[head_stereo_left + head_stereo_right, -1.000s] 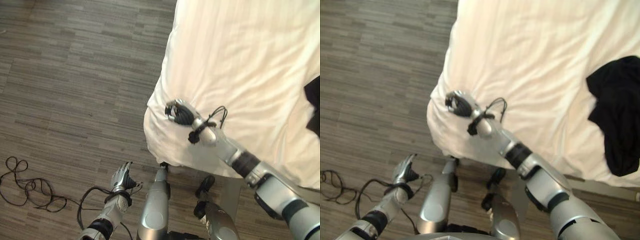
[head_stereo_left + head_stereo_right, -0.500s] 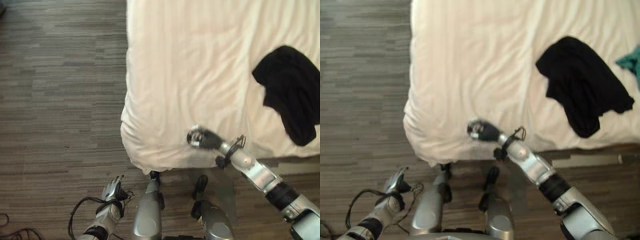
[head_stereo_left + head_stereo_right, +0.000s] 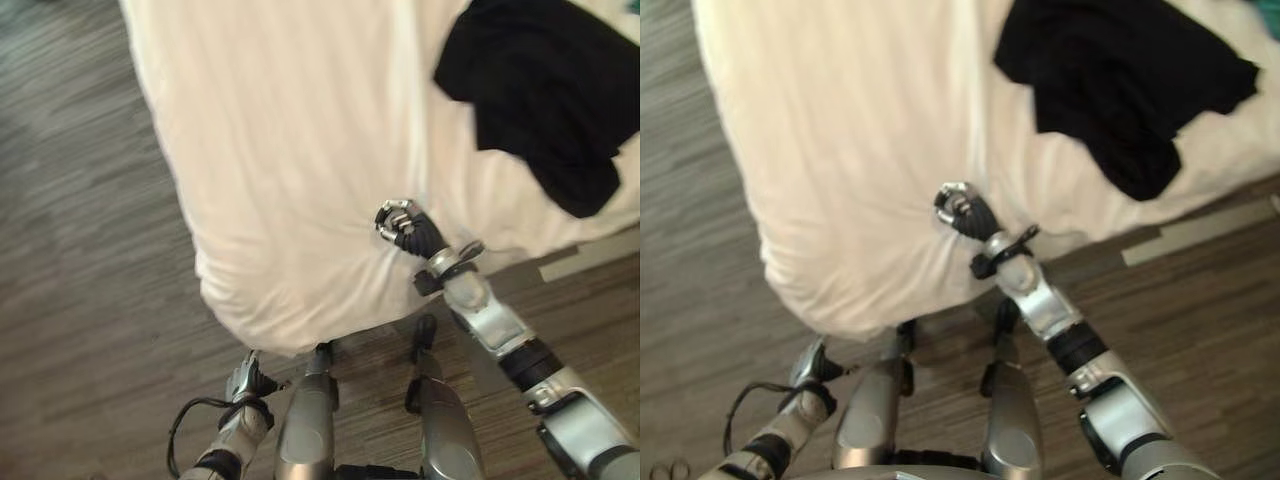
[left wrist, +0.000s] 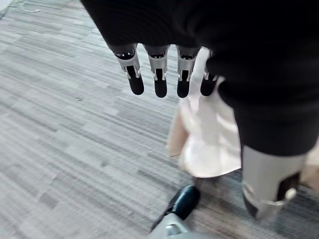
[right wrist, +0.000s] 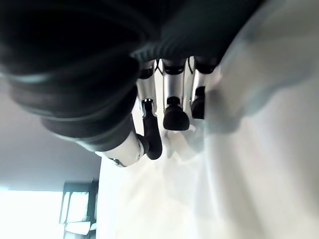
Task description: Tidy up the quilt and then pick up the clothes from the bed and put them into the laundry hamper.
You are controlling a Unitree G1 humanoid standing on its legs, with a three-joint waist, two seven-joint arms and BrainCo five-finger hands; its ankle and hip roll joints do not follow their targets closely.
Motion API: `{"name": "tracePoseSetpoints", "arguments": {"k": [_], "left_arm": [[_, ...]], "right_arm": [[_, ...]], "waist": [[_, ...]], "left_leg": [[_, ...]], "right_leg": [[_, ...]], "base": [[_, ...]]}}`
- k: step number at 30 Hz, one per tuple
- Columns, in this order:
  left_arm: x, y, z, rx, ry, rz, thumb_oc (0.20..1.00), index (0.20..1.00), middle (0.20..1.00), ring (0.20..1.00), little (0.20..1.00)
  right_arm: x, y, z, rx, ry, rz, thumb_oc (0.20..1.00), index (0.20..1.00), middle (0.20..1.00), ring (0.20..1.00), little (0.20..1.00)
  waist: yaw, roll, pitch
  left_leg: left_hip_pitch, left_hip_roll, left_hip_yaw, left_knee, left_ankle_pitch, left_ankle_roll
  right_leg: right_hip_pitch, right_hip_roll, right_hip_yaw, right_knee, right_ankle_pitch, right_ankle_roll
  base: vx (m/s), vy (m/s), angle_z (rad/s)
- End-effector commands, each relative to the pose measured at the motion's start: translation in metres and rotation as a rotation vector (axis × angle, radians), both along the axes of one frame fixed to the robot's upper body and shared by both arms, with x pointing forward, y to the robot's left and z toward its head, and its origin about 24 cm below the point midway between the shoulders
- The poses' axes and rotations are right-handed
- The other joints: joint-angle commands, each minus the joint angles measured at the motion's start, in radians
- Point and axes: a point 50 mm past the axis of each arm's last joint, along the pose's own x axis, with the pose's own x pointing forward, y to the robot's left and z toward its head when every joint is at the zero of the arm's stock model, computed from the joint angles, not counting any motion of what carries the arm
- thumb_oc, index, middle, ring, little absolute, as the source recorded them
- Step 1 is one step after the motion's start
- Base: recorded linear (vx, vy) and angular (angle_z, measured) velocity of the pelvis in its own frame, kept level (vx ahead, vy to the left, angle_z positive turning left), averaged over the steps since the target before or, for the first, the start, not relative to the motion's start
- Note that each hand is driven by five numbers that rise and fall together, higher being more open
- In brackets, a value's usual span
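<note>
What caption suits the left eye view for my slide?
Right hand with fingers curled into the white quilt near the bed's foot corner, black garment lying beyond, left hand low over the floor.

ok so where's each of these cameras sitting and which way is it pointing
Left eye view: on the head, looking down at the bed's corner; the right hand curls on the white quilt, beside the black garment.
Right eye view: beside it, facing the same way; both arms show, the left hand low over the wooden floor.
Left wrist view: along the left hand's straight fingers, toward floor and quilt corner.
Right wrist view: along the right hand's curled fingers, against the quilt.
Shared: both eye views show the quilt, garment and both hands.
</note>
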Motion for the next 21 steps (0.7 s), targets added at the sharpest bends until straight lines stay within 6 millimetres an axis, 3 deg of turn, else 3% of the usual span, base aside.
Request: {"name": "tracePoseSetpoints", "arguments": {"k": [1,3,4,5,6,7,8,10,11,13,14,15,16,17,18,19,21], "left_arm": [[-0.024,0.008,-0.014,0.022,0.101,-0.012,1.0,1.0,1.0,1.0,1.0],[-0.023,0.009,-0.015,0.041,0.117,-0.035,1.0,1.0,1.0,1.0,1.0],[-0.02,0.01,-0.013,0.065,0.121,-0.071,1.0,1.0,1.0,1.0,1.0],[-0.018,0.012,-0.011,0.085,0.128,-0.103,1.0,1.0,1.0,1.0,1.0],[-0.018,0.012,-0.011,0.085,0.129,-0.103,1.0,1.0,1.0,1.0,1.0],[-0.023,0.016,-0.013,0.087,0.149,-0.097,1.0,1.0,1.0,1.0,1.0],[-0.027,0.019,-0.014,0.088,0.162,-0.091,1.0,1.0,1.0,1.0,1.0],[-0.031,0.019,-0.017,0.076,0.189,-0.105,1.0,1.0,1.0,1.0,1.0],[-0.032,0.02,-0.017,0.078,0.195,-0.112,1.0,1.0,1.0,1.0,1.0],[-0.034,0.023,-0.019,0.094,0.219,-0.127,1.0,1.0,1.0,1.0,1.0],[-0.034,0.023,-0.019,0.094,0.219,-0.127,1.0,1.0,1.0,1.0,1.0],[-0.044,0.029,-0.023,0.079,0.232,-0.058,1.0,1.0,1.0,1.0,1.0],[-0.044,0.029,-0.023,0.079,0.232,-0.058,1.0,1.0,1.0,1.0,1.0],[-0.049,0.032,-0.024,0.049,0.213,0.009,1.0,1.0,1.0,1.0,1.0],[-0.049,0.032,-0.024,0.049,0.213,0.01,1.0,1.0,1.0,1.0,1.0],[-0.051,0.033,-0.024,0.015,0.199,0.069,1.0,1.0,1.0,1.0,1.0],[-0.05,0.028,-0.025,0.002,0.195,0.071,1.0,1.0,1.0,1.0,1.0]], "right_arm": [[-0.051,-0.097,-0.097,-0.24,0.438,-0.305,0.2,0.2,0.2,0.2,0.2],[-0.059,-0.102,-0.103,-0.24,0.464,-0.325,0.2,0.2,0.2,0.2,0.2],[-0.066,-0.106,-0.111,-0.232,0.499,-0.347,0.2,0.2,0.2,0.2,0.2],[-0.079,-0.109,-0.128,-0.251,0.567,-0.374,0.2,0.2,0.2,0.2,0.2],[-0.079,-0.109,-0.128,-0.251,0.567,-0.374,0.2,0.2,0.2,0.2,0.2],[-0.087,-0.109,-0.144,-0.304,0.636,-0.375,0.89,0.89,0.89,0.89,0.89],[-0.094,-0.109,-0.154,-0.327,0.684,-0.381,1.0,1.0,1.0,1.0,1.0],[-0.113,-0.113,-0.184,-0.386,0.842,-0.435,1.0,1.0,1.0,1.0,1.0],[-0.118,-0.113,-0.19,-0.409,0.877,-0.438,1.0,1.0,1.0,1.0,1.0],[-0.138,-0.113,-0.206,-0.436,0.992,-0.444,1.0,1.0,1.0,1.0,1.0],[-0.138,-0.113,-0.206,-0.436,0.992,-0.444,1.0,1.0,1.0,1.0,1.0],[-0.149,-0.112,-0.214,-0.451,1.049,-0.433,1.0,1.0,1.0,1.0,1.0],[-0.149,-0.112,-0.214,-0.451,1.049,-0.433,1.0,1.0,1.0,1.0,1.0],[-0.152,-0.116,-0.215,-0.477,1.065,-0.426,1.0,1.0,1.0,1.0,1.0],[-0.152,-0.116,-0.215,-0.477,1.065,-0.426,1.0,1.0,1.0,1.0,1.0],[-0.158,-0.122,-0.217,-0.487,1.09,-0.449,1.0,1.0,1.0,1.0,1.0],[-0.164,-0.123,-0.22,-0.481,1.117,-0.472,1.0,1.0,1.0,1.0,1.0]], "waist": [[-0.056,-0.032,-0.097],[-0.064,-0.036,-0.105],[-0.073,-0.038,-0.111],[-0.074,-0.038,-0.125],[-0.073,-0.038,-0.123],[-0.068,-0.04,-0.152],[-0.048,-0.045,-0.17],[-0.009,-0.047,-0.227],[0.001,-0.047,-0.237],[0.012,-0.05,-0.263],[0.012,-0.05,-0.263],[0.036,-0.043,-0.268],[0.039,-0.041,-0.267],[0.076,-0.043,-0.254],[0.073,-0.041,-0.253],[0.11,-0.077,-0.239],[0.123,-0.08,-0.23]], "left_leg": [[0.012,-0.088,0.01,0.052,-0.173,0.022],[0.015,-0.083,0.038,0.044,-0.166,0.024],[0.023,-0.075,0.073,0.039,-0.161,0.026],[0.043,-0.051,0.169,0.041,-0.149,0.034],[0.046,-0.051,0.17,0.04,-0.149,0.033],[0.063,-0.015,0.261,0.042,-0.141,0.036],[0.071,0.003,0.312,0.034,-0.127,0.034],[0.086,0.052,0.428,0.006,-0.082,0.023],[0.093,0.068,0.458,0.004,-0.074,0.016],[0.125,0.121,0.508,0.019,-0.056,-0.02],[0.125,0.121,0.508,0.019,-0.056,-0.02],[0.148,0.198,0.484,0.115,0.001,-0.072],[0.15,0.204,0.486,0.119,0.001,-0.076],[0.122,0.214,0.345,0.238,0.042,-0.077],[0.115,0.219,0.338,0.249,0.037,-0.079],[0.015,0.074,0.168,0.344,-0.078,-0.028],[-0.019,0.001,0.153,0.31,-0.15,-0.012]], "right_leg": [[-0.121,-0.092,-0.044,0.014,-0.109,0.184],[-0.121,-0.093,-0.069,0.022,-0.124,0.178],[-0.115,-0.089,-0.118,0.045,-0.15,0.167],[-0.061,-0.065,-0.258,0.139,-0.229,0.125],[-0.06,-0.065,-0.257,0.142,-0.231,0.125],[0.005,-0.038,-0.341,0.239,-0.304,0.109],[0.028,-0.046,-0.371,0.288,-0.331,0.1],[0.121,-0.091,-0.461,0.29,-0.317,0.097],[0.139,-0.106,-0.473,0.268,-0.302,0.099],[0.184,-0.085,-0.451,0.138,-0.284,0.103],[0.184,-0.085,-0.451,0.138,-0.284,0.103],[0.203,-0.031,-0.404,0.047,-0.283,0.097],[0.206,-0.025,-0.402,0.044,-0.282,0.095],[0.231,0.009,-0.369,0.008,-0.289,0.072],[0.233,0.012,-0.372,0.006,-0.29,0.07],[0.231,0.01,-0.323,-0.012,-0.29,0.059],[0.231,0.017,-0.285,-0.009,-0.304,0.064]], "base": [[-0.03,0.101,-0.47],[-0.1,0.026,-0.84],[-0.23,-0.052,-0.69],[-0.17,-0.041,-0.63],[-0.21,-0.063,-1.62],[-0.14,-0.083,-1.98],[-0.19,-0.135,-2.78],[-0.11,-0.312,-2.72],[-0.05,-0.593,-3.39],[0.01,-0.526,-3.35],[0.11,-0.556,-1.85],[0.1,-0.396,-0.94],[0.24,-0.646,-1.24],[0.14,-0.269,-1.42],[0.2,-0.455,-1.7],[0.11,-0.25,-1.2],[0.15,-0.188,-1.41]]}}
